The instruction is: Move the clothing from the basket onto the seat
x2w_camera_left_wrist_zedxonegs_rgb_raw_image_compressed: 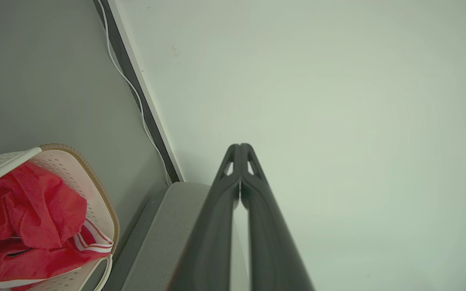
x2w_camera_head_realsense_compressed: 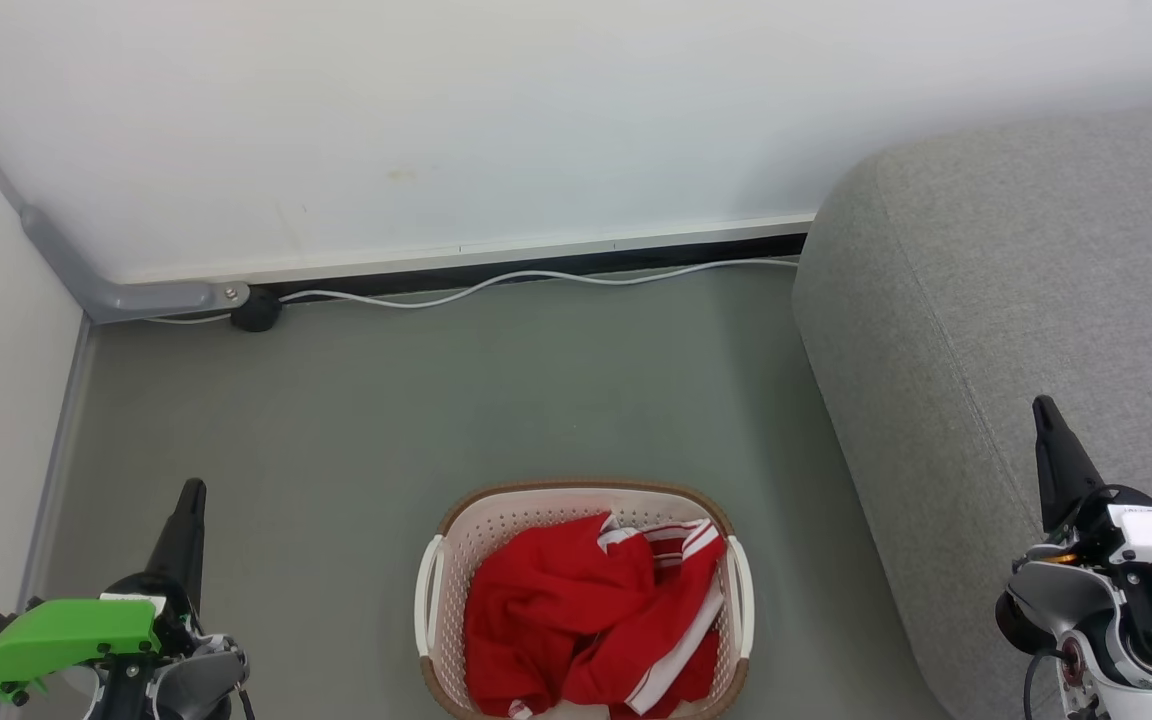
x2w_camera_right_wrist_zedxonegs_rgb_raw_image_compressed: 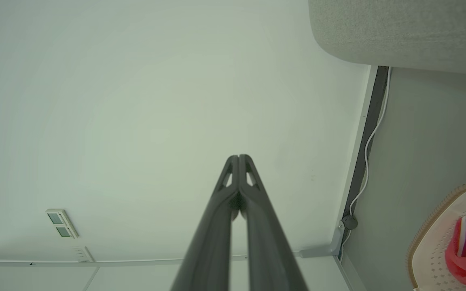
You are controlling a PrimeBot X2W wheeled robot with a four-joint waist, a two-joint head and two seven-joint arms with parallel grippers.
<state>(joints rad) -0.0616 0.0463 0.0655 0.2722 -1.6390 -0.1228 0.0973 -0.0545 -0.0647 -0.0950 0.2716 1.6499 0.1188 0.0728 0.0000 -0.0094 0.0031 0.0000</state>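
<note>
The red clothing [x2w_camera_head_realsense_compressed: 586,625] with white stripes lies bunched inside the cream basket [x2w_camera_head_realsense_compressed: 496,520], which stands on the floor at the bottom middle of the head view. To its right rises the grey seat [x2w_camera_head_realsense_compressed: 996,290]. My left gripper [x2w_camera_head_realsense_compressed: 191,490] is at the lower left, well left of the basket, shut and holding nothing. My right gripper [x2w_camera_head_realsense_compressed: 1044,405] is at the lower right over the seat's edge, also shut and bare. In the left wrist view the shut gripper [x2w_camera_left_wrist_zedxonegs_rgb_raw_image_compressed: 240,146] points at the wall, with the clothing [x2w_camera_left_wrist_zedxonegs_rgb_raw_image_compressed: 22,218] in the basket [x2w_camera_left_wrist_zedxonegs_rgb_raw_image_compressed: 95,190] at the lower left. In the right wrist view, my gripper [x2w_camera_right_wrist_zedxonegs_rgb_raw_image_compressed: 239,157] is shut, and the basket [x2w_camera_right_wrist_zedxonegs_rgb_raw_image_compressed: 431,242] sits at the lower right.
A white wall [x2w_camera_head_realsense_compressed: 436,120] closes the back, with a white cable [x2w_camera_head_realsense_compressed: 536,278] running along its base to a black plug [x2w_camera_head_realsense_compressed: 256,310]. A grey conduit [x2w_camera_head_realsense_compressed: 136,295] runs down the left corner. Green-grey floor [x2w_camera_head_realsense_compressed: 436,400] lies between the basket and the wall.
</note>
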